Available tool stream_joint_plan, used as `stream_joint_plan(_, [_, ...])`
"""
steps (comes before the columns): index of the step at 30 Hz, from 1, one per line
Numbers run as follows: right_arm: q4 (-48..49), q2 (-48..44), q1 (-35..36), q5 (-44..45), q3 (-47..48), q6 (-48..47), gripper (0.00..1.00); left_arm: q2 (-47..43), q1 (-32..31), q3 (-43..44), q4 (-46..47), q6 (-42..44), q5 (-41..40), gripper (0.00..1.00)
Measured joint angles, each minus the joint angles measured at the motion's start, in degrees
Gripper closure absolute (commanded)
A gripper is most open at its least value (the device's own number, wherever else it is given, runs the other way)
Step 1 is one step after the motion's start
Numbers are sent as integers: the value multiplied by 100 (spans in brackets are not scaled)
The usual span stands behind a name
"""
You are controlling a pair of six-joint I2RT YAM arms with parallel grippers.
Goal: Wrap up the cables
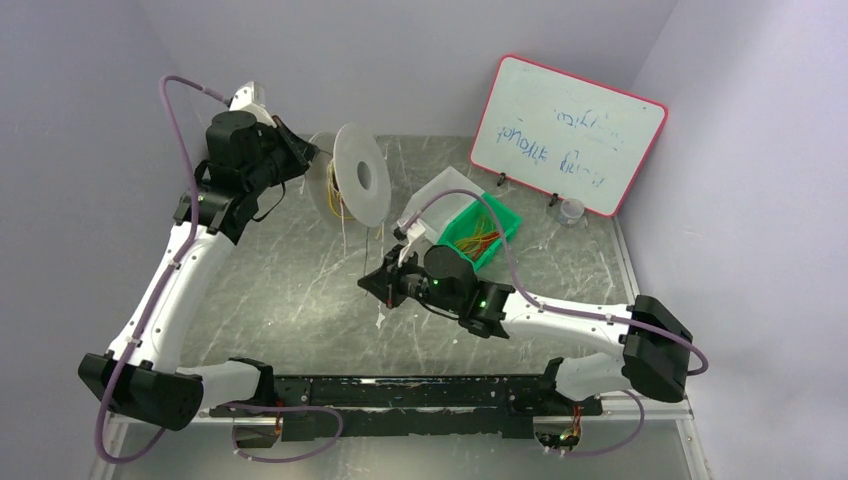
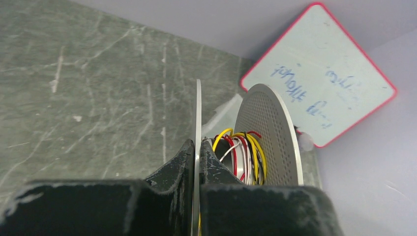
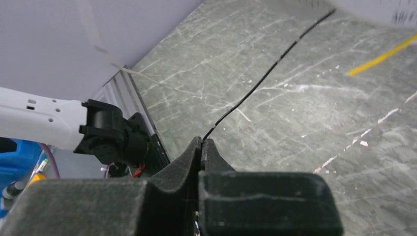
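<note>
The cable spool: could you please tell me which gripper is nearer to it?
Left. The left gripper is shut on one flange of the spool; the right gripper is well apart from it, shut on a black cable.

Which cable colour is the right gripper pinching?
The black cable, clamped at the right gripper fingertips; the yellow cable sits apart, ungripped.

I see soft, even light from above. The table in front of the whiteboard is bright, with only pale shadows, and the whiteboard shines whiter than the walls beside it. In my wrist views the black fingers close to the lens look dark and fuzzy, and the whiteboard's blue writing is a bit soft.
</note>
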Motion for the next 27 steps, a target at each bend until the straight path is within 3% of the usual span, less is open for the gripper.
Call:
stream_joint_plan(15, [-1982,337,560,144,2107,-739,100,26,-192,-444,35,603,-1143,93])
stream_joint_plan(27, [-3095,953,564,391,3309,-1259,100,-155,-1080,-1152,337,1082,-2033,93])
